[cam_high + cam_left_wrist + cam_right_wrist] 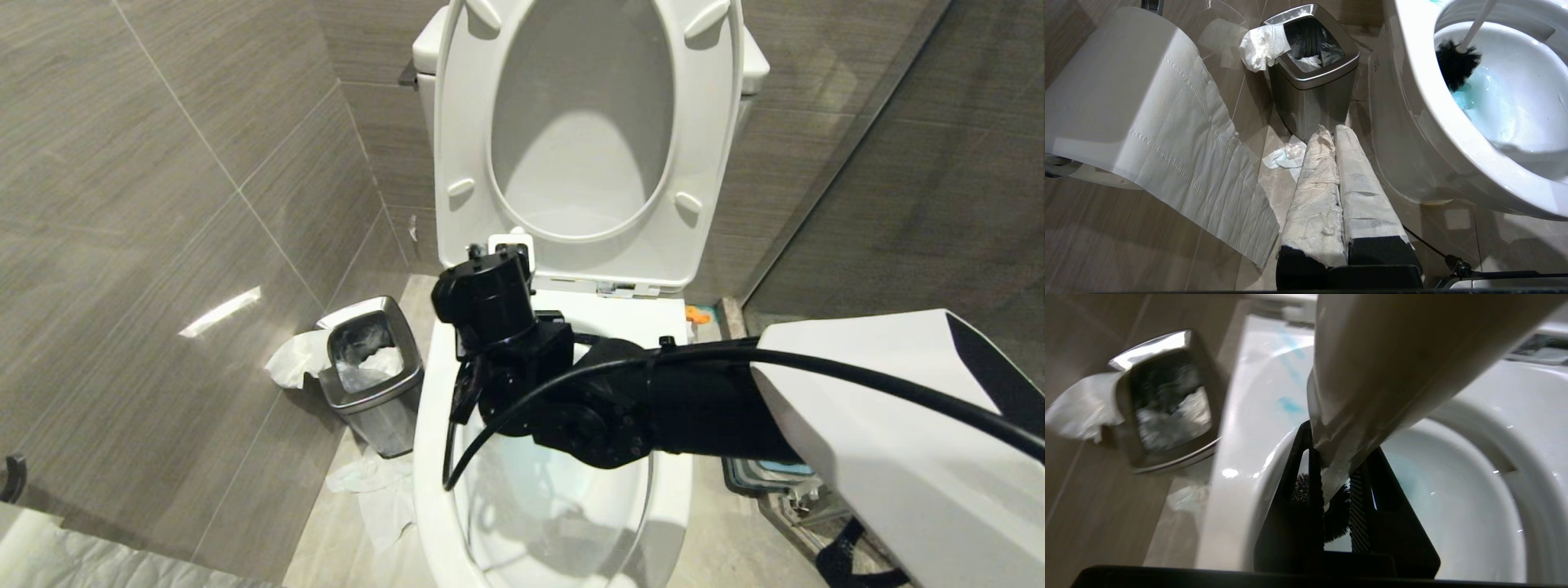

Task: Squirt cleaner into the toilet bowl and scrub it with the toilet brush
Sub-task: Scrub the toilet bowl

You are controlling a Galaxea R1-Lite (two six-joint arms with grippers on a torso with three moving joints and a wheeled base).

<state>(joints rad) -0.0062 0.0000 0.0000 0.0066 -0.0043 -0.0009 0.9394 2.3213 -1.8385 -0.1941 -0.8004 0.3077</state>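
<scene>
The toilet bowl stands in front of me with its seat and lid raised. My right gripper hangs over the bowl's left side, shut on the white handle of the toilet brush. The brush's black bristle head is down inside the bowl against the wall nearest the bin. Turquoise cleaner tints the basin under the bristles, and a cleaner streak marks the rim. In the head view the right arm hides the brush. My left gripper, its fingers wrapped in white paper, is shut and empty, low beside the bowl.
A small steel bin with tissue spilling out stands left of the toilet, close to the bowl. Crumpled tissue lies on the floor. A sheet of toilet paper hangs at the left. A blue-grey holder sits right of the bowl. Tiled walls close in.
</scene>
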